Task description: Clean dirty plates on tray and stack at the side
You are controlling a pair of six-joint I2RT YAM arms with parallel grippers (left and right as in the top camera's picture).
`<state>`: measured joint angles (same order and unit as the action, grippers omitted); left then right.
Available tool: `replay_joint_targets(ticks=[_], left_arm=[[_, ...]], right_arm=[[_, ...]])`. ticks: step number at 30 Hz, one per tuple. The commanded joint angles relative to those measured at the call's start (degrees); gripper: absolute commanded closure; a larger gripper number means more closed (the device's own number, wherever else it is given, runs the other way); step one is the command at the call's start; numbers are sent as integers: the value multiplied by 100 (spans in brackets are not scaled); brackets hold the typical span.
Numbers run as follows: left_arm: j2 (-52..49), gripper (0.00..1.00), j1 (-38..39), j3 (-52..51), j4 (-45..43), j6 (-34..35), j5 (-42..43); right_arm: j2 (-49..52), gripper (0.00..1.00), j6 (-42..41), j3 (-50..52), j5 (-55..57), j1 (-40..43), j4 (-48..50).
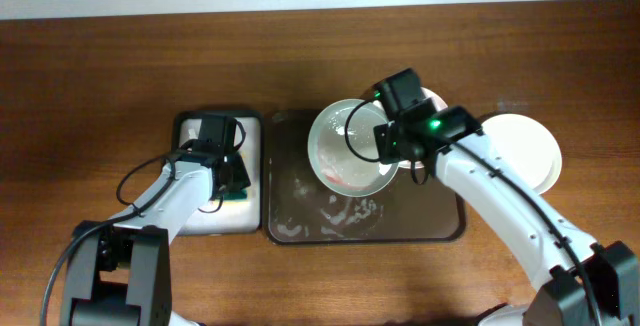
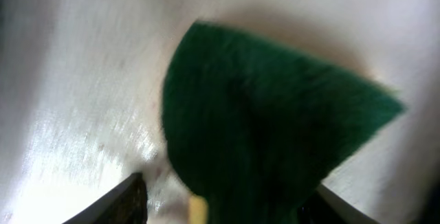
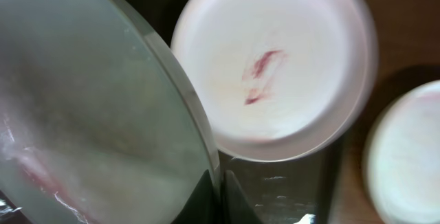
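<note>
My right gripper (image 1: 388, 161) (image 3: 220, 195) is shut on the rim of a pale green plate (image 1: 345, 146) (image 3: 89, 114) and holds it tilted above the dark brown tray (image 1: 420, 221) (image 3: 289, 189), which has white suds. The plate shows a red smear. A white-pink plate (image 1: 432, 99) (image 3: 275, 66) with a red smear lies at the tray's far right, partly under my arm. A third pale plate (image 1: 525, 151) (image 3: 409, 155) lies on the table right of the tray. My left gripper (image 1: 232, 181) (image 2: 230, 207) is open, its fingers on either side of a green sponge (image 2: 268, 135).
The small white-lined tray (image 1: 205, 221) (image 2: 62, 80) stands left of the dark tray and holds the sponge (image 1: 236, 195). Bare wooden table lies all around. A white wall edge runs along the back.
</note>
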<state>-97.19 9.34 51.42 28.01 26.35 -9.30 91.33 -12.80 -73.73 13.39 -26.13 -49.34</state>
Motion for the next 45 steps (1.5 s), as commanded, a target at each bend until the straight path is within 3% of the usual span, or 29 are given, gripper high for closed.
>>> replay_joint_targets(ticks=[1, 3, 6, 14, 15, 16, 17, 18, 24, 25, 26, 27, 28, 31, 35, 37, 39, 40, 45], left_arm=[[-52, 38, -52, -66, -256, -31, -149], [-52, 37, -52, -66, -444, -31, -149], [-52, 36, -52, -66, -468, -31, -149], [-52, 36, -52, -72, -376, -31, -146], [-52, 39, -52, -72, -376, -33, -146], [-52, 49, -52, -72, -376, -33, -146], [-52, 84, -52, -72, -374, -33, -146], [-52, 98, -52, -72, -374, -33, -146], [313, 100, -52, 11, -304, -568, -146], [498, 97, -52, 31, -258, -566, -136], [616, 67, -52, 31, -186, -566, -57], [667, 44, -52, 28, -136, -566, -7], [678, 33, -52, 24, 46, -564, 92], [527, 28, -52, -92, 273, -542, 372], [299, 29, -52, -306, 243, -542, 380], [96, 33, -52, -306, 234, -540, 420], [42, 71, -50, -306, 271, -542, 439], [44, 99, -52, -299, 269, -542, 439], [501, 100, -52, -144, 422, -546, 302]], right_arm=[[-103, 96, 55, -85, 1926, -629, 2], [-103, 96, 48, -85, 3051, -1137, 50], [-103, 96, 52, -85, 3840, -1626, 142], [-103, 96, 35, -85, 4026, -1829, 177], [-103, 96, 35, -85, 4024, -1829, 177], [-103, 96, 35, -85, 4024, -1829, 177], [-103, 96, 35, -85, 4024, -1829, 177], [-103, 96, 35, -85, 4024, -1827, 177], [-103, 96, 35, -85, 4024, -1799, 179], [-103, 96, 35, -85, 4024, -1775, 199], [-103, 96, 35, -85, 4026, -1768, 199], [-105, 96, 35, -85, 4024, -1768, 199], [-105, 96, 35, -85, 4024, -1768, 199], [-105, 96, 35, -85, 4024, -1768, 199], [-105, 96, 35, -85, 4022, -1770, 199], [-105, 96, 33, -85, 3978, -1775, 197], [-105, 96, 35, -85, 3980, -1773, 197], [-105, 96, 35, -85, 3980, -1773, 197], [-105, 96, 35, -85, 3980, -1773, 197]])
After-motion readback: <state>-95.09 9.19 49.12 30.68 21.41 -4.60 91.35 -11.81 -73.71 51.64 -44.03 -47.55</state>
